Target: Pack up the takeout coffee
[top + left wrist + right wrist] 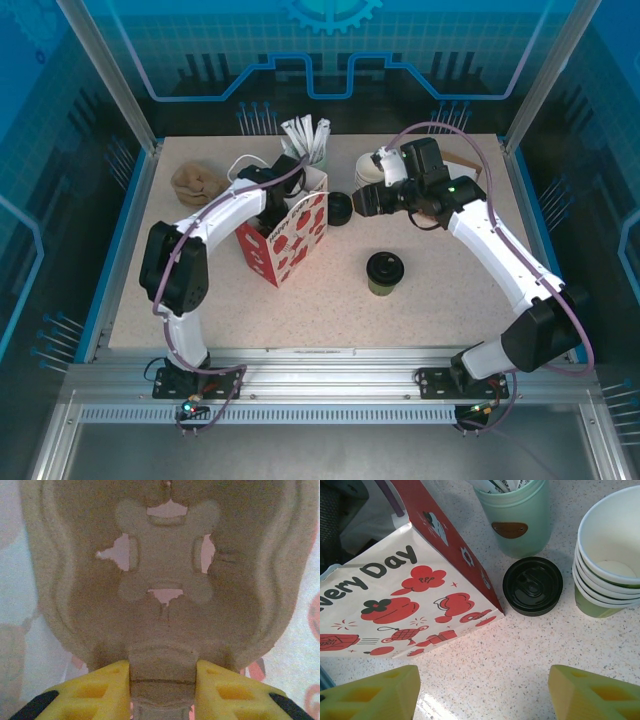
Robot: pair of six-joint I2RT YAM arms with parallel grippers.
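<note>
A red-and-white printed paper bag (285,240) stands upright at centre-left of the speckled table (440,315) in the top view. A crumpled brown item (198,182) lies at upper left.

In the right wrist view, a stack of black lids (532,586) lies at centre, just beside the bag's lower right corner. A pale-green cup of white sticks (517,517) stands above it. Nested white-rimmed green cups (607,565) stand at the right edge.

In the left wrist view, a beige moulded pulp carrier (165,580) shows four cut-out openings around its centre.

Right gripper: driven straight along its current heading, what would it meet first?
Probably the black lids, centred ahead of the open right gripper, between the paper bag and the stacked cups. Depth is unclear; it might touch the table just short of them.
</note>
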